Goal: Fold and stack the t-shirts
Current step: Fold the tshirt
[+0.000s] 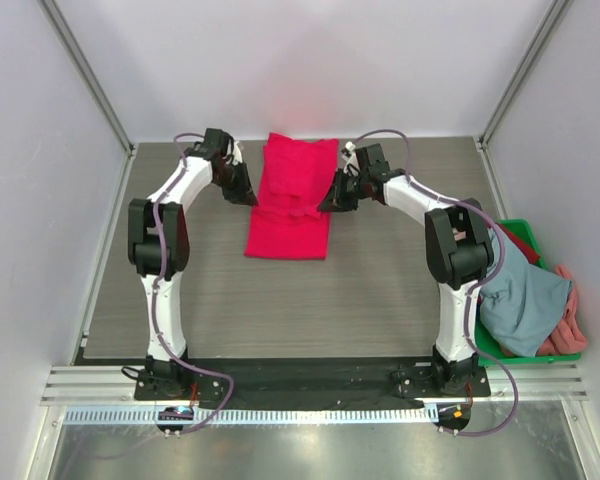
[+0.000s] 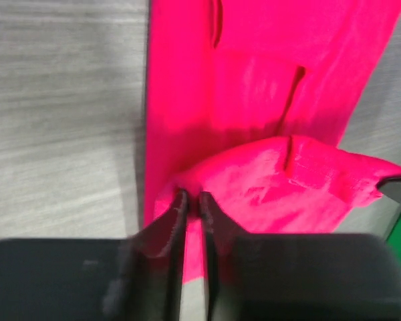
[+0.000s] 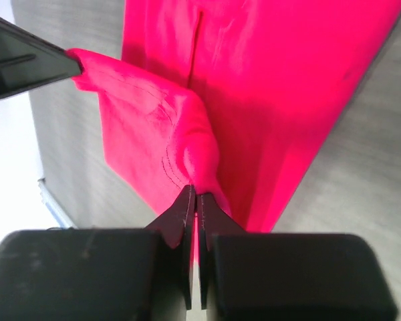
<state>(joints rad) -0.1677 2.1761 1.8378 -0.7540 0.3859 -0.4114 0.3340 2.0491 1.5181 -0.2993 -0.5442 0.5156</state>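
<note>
While left gripper (image 2: 192,200), right gripper (image 3: 193,195) pinch, t-shirt (image 1: 290,228) (crimson)

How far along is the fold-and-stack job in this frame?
Done: the crimson t-shirt lies on the table narrowed into a strip. In hand: left gripper and right gripper each pinch its cloth, a fold raised between them. Left: finishing this fold, plus the grey-blue shirt and pink shirt heaped in the green crate; no stack yet.
</note>
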